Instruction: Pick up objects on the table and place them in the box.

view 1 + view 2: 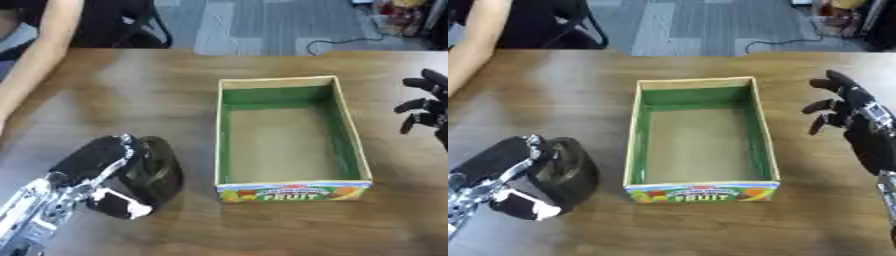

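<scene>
A dark round object [159, 172] lies on the wooden table at the lower left. My left hand [101, 170] lies over it with fingers and thumb curled round its side. The open cardboard box [289, 82] with a green inside and a "FRUIT" label stands in the middle, with nothing inside it. My right hand [852, 117] hovers at the right of the box, fingers loosely spread and holding nothing.
A person's bare arm [39, 55] rests along the table's far left edge. Chairs and a cable lie on the floor beyond the table's far edge. Bare wood [131, 95] stretches between the arm and the box.
</scene>
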